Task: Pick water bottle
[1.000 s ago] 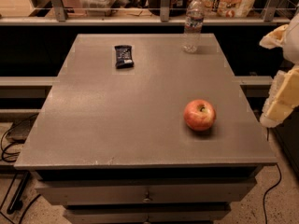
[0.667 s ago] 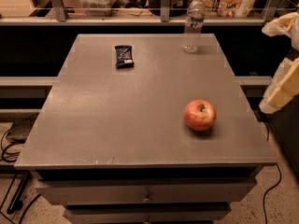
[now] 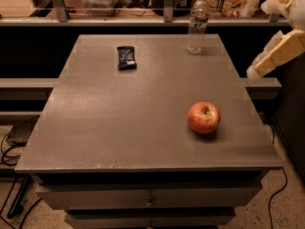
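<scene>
The water bottle [image 3: 198, 23] is clear with a white cap and a dark label band. It stands upright at the far right corner of the grey table [image 3: 119, 123]. My gripper [image 3: 257, 39] hangs at the right edge of the view, beyond the table's right side, to the right of the bottle and apart from it. Its two pale fingers [image 3: 279, 54] are spread apart with nothing between them.
A red apple [image 3: 204, 118] lies on the right of the table, towards the front. A dark snack packet [image 3: 126, 57] lies at the far left. A railing and a shelf of goods [image 3: 143, 4] run behind the table. Cables [image 3: 9, 147] trail on the floor.
My gripper has risen and moved towards the far end of the table, closer to the bottle's level. The bottle, apple and packet have not moved.
</scene>
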`<state>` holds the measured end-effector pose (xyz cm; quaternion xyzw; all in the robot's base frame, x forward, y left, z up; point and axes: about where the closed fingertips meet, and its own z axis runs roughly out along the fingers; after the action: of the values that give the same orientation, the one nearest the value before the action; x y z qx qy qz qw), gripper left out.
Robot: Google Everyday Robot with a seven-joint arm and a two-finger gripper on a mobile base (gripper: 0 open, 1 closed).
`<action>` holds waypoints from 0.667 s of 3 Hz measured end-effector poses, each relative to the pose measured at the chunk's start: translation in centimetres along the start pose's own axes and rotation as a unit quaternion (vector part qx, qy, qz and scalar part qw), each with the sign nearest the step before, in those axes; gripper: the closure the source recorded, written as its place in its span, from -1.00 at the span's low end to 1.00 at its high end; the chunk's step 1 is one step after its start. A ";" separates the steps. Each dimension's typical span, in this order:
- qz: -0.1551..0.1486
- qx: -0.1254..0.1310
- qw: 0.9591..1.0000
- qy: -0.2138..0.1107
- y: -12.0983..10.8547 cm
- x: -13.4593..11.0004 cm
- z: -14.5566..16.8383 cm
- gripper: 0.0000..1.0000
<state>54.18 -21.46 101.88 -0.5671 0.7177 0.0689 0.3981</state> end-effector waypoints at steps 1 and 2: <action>0.004 0.000 1.000 -0.011 -0.5 -0.2 0.3 -1.00; 0.015 0.012 1.000 -0.023 -1.1 -0.3 0.8 -1.00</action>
<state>55.52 -21.15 101.86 -0.5495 0.7177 0.0789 0.4204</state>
